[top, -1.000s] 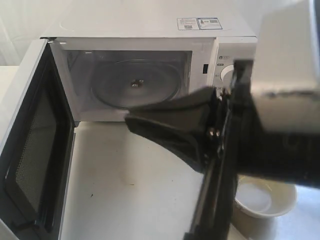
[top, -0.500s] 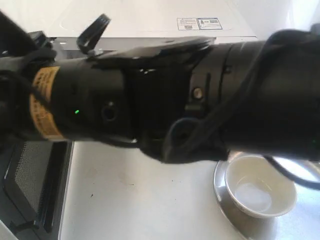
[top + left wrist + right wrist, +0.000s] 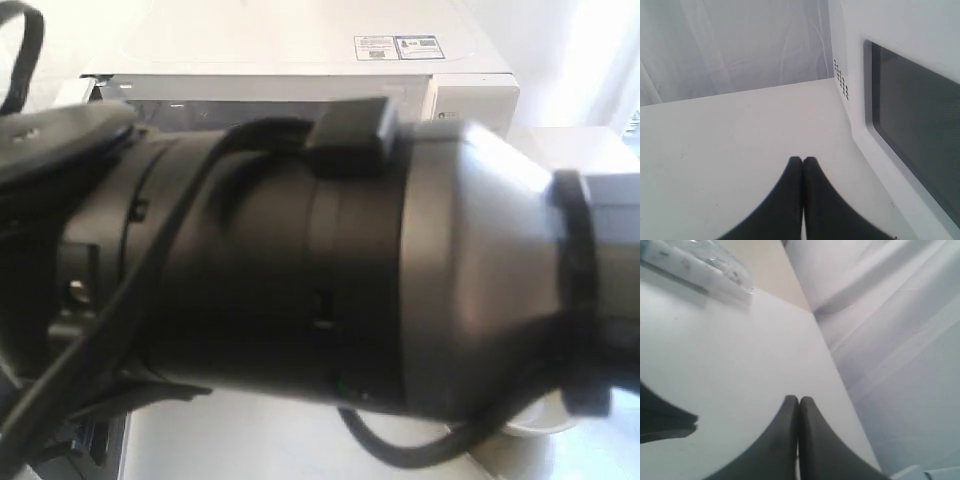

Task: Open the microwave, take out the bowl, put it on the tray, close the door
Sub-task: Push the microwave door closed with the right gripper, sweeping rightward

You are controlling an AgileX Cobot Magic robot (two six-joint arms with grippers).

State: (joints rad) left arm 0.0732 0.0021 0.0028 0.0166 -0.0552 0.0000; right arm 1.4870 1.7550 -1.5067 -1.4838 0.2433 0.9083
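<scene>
Filling exterior view, arm hides door left wrist shows; left fingers, right fingers pinched, empty.

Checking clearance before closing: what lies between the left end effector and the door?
Only bare white tabletop, in the left wrist view; the left end effector and door are apart.

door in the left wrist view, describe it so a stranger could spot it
Find the white microwave, its side wall dotted with vent holes. The door is the flat white panel meeting that wall at a corner. Only it carries a dark rectangular window.
</scene>
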